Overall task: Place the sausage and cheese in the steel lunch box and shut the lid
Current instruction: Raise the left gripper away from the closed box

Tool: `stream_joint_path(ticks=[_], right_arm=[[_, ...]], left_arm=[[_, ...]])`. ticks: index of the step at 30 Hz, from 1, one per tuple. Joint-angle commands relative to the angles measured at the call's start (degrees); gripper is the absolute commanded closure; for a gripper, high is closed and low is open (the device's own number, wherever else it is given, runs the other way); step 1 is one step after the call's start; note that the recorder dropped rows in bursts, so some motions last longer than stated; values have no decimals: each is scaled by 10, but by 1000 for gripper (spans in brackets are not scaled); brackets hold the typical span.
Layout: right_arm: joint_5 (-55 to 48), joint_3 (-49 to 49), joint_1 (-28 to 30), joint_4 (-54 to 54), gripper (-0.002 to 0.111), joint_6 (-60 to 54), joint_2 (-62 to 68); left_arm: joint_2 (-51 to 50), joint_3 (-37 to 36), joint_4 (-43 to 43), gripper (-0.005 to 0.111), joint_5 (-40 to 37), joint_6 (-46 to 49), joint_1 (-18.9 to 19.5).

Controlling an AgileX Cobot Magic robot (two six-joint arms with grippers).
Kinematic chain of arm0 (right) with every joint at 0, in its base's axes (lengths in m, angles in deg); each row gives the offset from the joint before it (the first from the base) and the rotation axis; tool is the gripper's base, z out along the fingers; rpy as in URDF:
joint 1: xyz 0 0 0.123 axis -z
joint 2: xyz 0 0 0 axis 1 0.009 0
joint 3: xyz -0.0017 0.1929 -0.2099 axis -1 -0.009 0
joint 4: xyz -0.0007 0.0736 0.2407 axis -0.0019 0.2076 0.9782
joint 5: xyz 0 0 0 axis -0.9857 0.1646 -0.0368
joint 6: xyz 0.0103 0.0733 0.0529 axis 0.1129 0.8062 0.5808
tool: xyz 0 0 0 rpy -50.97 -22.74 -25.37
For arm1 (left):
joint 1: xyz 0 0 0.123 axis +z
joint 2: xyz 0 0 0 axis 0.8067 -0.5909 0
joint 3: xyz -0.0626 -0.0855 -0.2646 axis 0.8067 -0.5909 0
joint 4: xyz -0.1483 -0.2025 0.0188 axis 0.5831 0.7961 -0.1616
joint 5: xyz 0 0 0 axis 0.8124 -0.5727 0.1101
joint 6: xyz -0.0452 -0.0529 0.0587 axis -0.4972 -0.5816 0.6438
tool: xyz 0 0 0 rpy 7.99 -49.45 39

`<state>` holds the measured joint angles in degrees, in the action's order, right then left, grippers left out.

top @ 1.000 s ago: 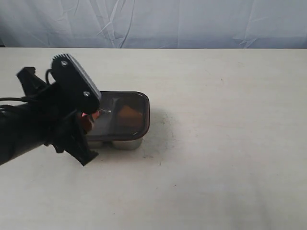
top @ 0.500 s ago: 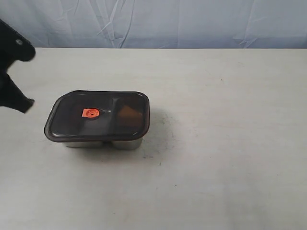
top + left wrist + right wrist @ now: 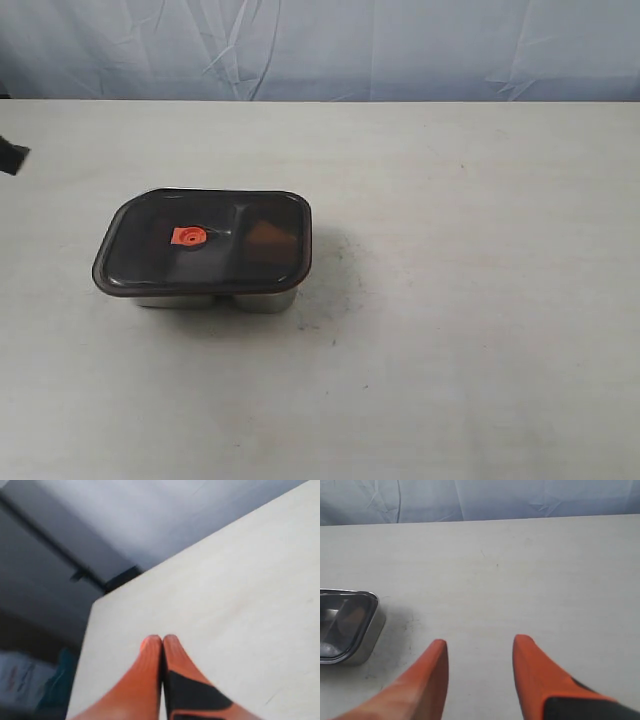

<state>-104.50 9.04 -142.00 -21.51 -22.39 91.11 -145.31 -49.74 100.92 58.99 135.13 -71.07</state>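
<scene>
Swinging away leftward, the left arm (image 3: 10, 157) is now showing only as a dark sliver at the edge of the exterior view, where half a second earlier it was looming larger near the box. The lid (image 3: 145, 250) is sitting on the lunch box (image 3: 260, 300) with its orange tab (image 3: 187, 236) facing up. The cheese (image 3: 270, 240) is glowing faintly through the tinted cover in the right-hand compartment, while the sausage is not showing through.

The left end effector (image 3: 162, 639) is clenched on nothing, fingertips pressed together, over bare bench (image 3: 480, 300) well apart from the box. The right end effector (image 3: 480, 647) is hovering released and empty, with the box lying off to one side, near but not between its fingers.

Finishing well probably means keeping both arms retreating clear of the lid and checking that it is seating evenly all round. Whether it is pressed fully home cannot be told.
</scene>
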Motion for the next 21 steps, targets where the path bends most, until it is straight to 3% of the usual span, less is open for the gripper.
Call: stream_joint_path(ticks=[1, 4, 8, 12, 16, 21], right_arm=[[-9, 4, 0, -6, 66, -5, -4], [-10, 4, 0, -3, 66, -5, -4], [-10, 4, 0, -3, 66, -5, -4], [-1, 4, 0, -3, 66, -5, -4], [11, 4, 0, -3, 66, -5, -4], [10, 4, 0, 3, 66, -5, -4]], left_arm=[[-25, 26, -27, 107, -183, 15, 35], [-44, 35, 54, 107, -169, 9, 47], [-53, 31, 54, 107, -101, -116, 48], [-53, 39, 23, 107, -142, -127, 48], [-53, 81, -14, 107, -294, -152, 48], [-53, 129, 54, 107, -623, -152, 48]])
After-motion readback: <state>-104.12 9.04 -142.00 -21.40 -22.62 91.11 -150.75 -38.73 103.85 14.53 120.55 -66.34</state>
